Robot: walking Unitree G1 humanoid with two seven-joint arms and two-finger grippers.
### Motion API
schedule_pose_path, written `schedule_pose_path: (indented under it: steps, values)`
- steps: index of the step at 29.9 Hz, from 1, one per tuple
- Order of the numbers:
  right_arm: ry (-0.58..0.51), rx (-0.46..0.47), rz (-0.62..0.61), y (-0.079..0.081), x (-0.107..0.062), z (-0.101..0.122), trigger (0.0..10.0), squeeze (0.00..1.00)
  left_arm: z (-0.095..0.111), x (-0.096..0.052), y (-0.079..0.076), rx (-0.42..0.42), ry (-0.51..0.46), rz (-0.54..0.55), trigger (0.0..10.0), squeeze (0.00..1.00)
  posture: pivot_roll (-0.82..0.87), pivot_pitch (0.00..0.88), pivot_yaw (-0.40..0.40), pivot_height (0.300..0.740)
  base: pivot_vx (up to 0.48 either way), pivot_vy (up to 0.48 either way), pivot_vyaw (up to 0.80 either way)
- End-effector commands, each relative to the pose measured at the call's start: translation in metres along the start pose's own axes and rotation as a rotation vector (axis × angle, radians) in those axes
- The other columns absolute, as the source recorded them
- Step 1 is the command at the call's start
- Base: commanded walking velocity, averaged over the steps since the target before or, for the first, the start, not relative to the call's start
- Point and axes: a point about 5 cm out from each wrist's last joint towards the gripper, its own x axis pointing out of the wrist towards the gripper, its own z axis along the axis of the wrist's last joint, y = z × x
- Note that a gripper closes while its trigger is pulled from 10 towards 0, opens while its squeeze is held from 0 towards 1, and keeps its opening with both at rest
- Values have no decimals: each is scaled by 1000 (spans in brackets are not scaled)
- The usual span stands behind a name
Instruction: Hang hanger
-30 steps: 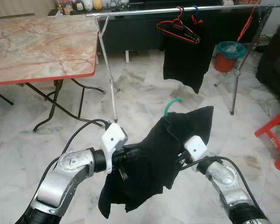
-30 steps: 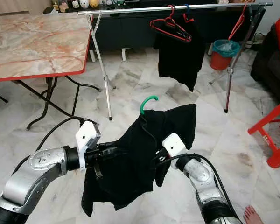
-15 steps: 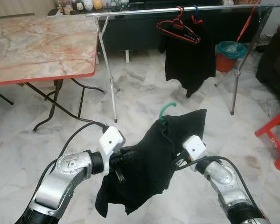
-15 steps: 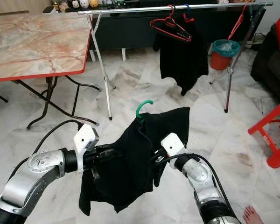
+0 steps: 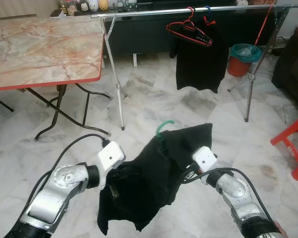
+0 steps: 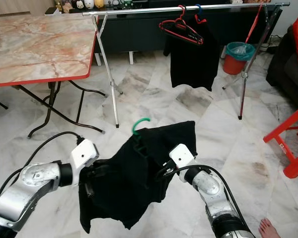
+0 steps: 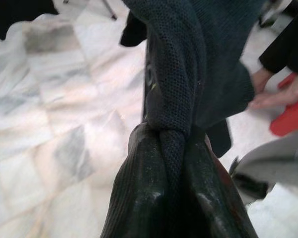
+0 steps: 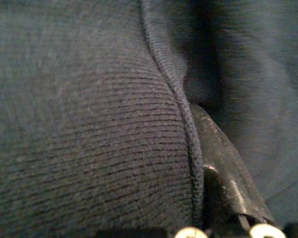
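From head height we look forward and down: both eye views share the black garment (image 5: 154, 173), marble floor (image 5: 154, 99) and clothes rail (image 6: 188, 8). Left wrist view sits tight along its fingers (image 7: 139, 198), facing the floor. Right wrist view presses close against the cloth.

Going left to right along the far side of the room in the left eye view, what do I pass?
Marble-top folding table → red hanger on the rail → black garment hanging on the rail → orange bin → red stool.
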Motion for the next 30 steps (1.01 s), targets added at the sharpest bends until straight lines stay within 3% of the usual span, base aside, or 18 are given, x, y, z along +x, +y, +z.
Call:
schedule_pose_path:
  steps: [1,5,12,17,24,30]
  values:
    - [-23,-19,0,-3,3,6,0,0,-13,-4,0,22,78,11,10000,0,27,80,18,740,0,0,0]
    - [-9,-21,14,-2,3,5,0,0,-21,-6,10,87,146,76,10000,0,32,81,18,740,0,0,0]
    - [-1,-18,31,1,4,4,0,0,-14,-4,19,121,84,165,10000,0,34,80,16,740,0,0,0]
    - [38,-37,41,-2,-1,-2,0,0,-20,-24,22,164,138,103,10000,0,32,82,14,740,0,0,0]
    - [62,-49,55,-5,-2,-4,0,0,-22,-49,19,293,242,-56,10000,0,42,83,12,740,0,0,0]
    - [81,-56,74,-6,-2,-6,0,0,-16,-61,21,276,191,-91,10000,0,42,83,9,740,0,0,0]
